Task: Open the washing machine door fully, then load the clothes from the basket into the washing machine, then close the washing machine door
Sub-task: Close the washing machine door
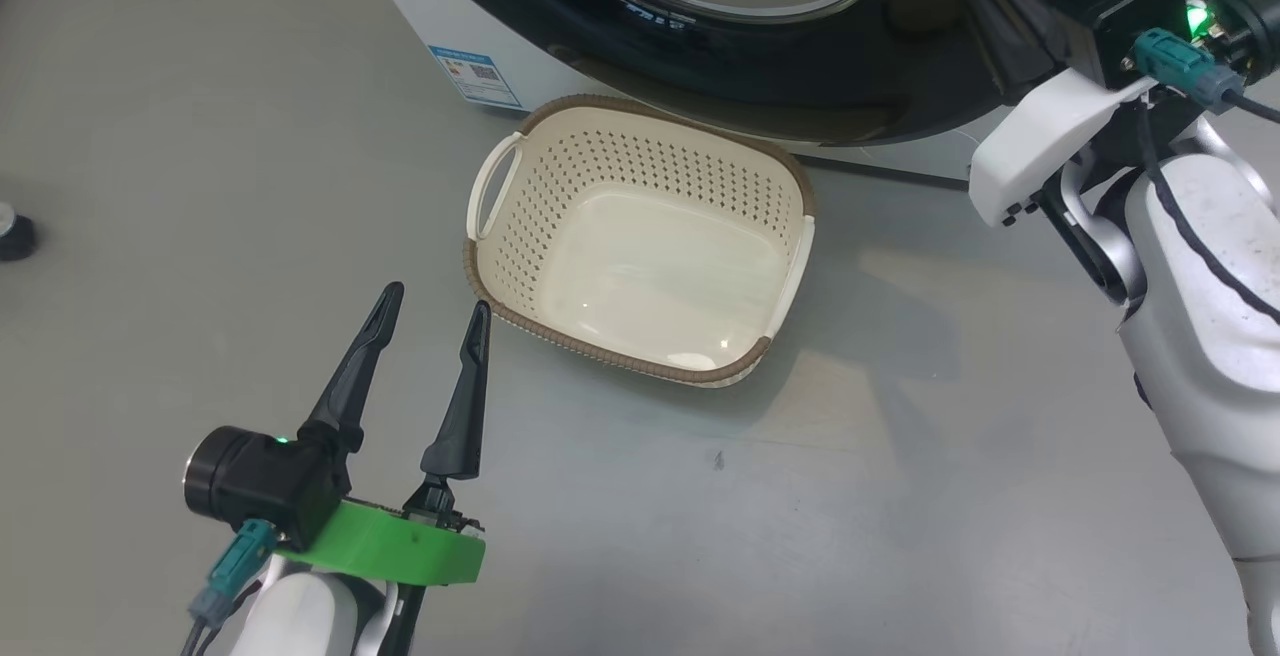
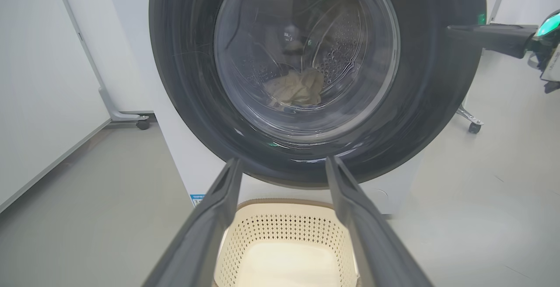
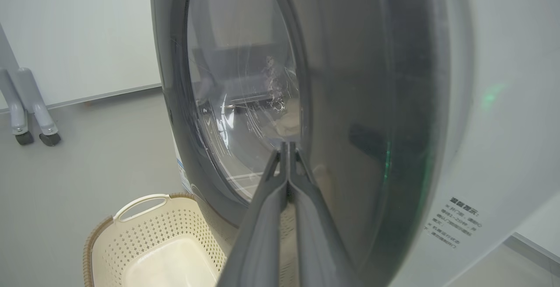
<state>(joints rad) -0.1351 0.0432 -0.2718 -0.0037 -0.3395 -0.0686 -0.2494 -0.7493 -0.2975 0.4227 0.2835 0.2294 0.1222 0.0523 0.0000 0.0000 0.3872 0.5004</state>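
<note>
my left gripper (image 1: 438, 298) hangs over the grey floor (image 1: 150, 136) at the lower left, its two fingers spread wide with nothing between them, the tips pointing toward the washer. just to its right the basket (image 1: 650, 156) sits on the floor, close against the foot of the washing machine (image 1: 450, 16), its smooth bottom bare. above the basket the washing machine door (image 2: 183, 81) faces my left wrist, its black ring lying against the white front as far as i can tell. through the glass bowl the clothes (image 2: 297, 88) lie in a pale crumpled heap low in the steel drum. at the right my right gripper (image 3: 287, 147) has its fingers pressed together, holding nothing, the tips in front of the right part of the door's black ring.
</note>
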